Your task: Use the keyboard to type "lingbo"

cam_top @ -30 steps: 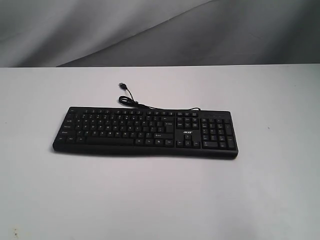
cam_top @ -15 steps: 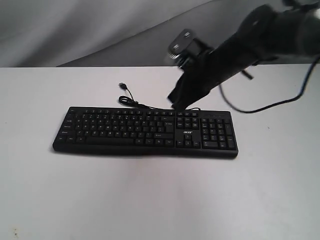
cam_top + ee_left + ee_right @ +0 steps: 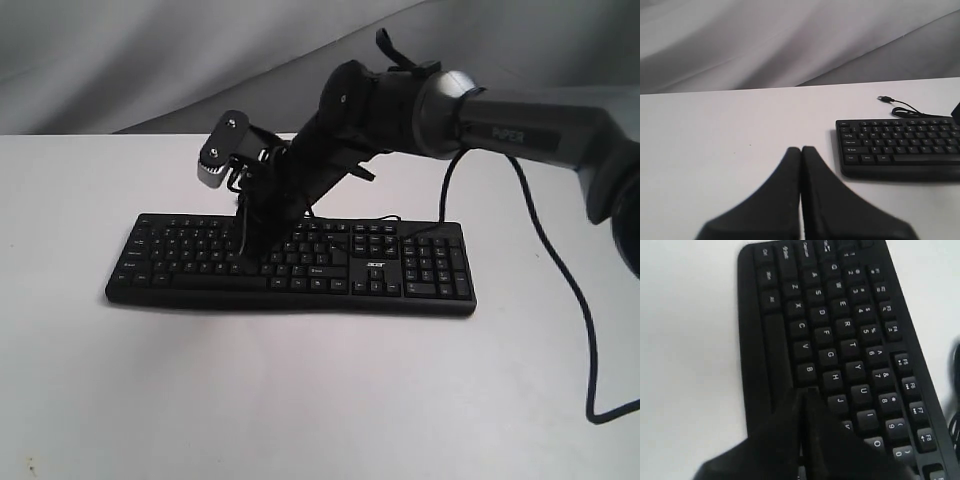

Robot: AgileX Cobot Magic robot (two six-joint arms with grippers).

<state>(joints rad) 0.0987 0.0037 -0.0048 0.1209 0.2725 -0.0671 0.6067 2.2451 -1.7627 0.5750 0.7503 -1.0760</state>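
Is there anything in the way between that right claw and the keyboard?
Nothing visible. The right gripper, shut, hangs directly over the keyboard near B and H, with nothing between its tips and the board.

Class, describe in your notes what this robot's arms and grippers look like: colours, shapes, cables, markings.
The right arm is black with a silver collar and a grey link lettered PIPER; a thin black cable trails from it. Both the left gripper and right gripper have matte black wedge-shaped fingers tapering to thin tips.
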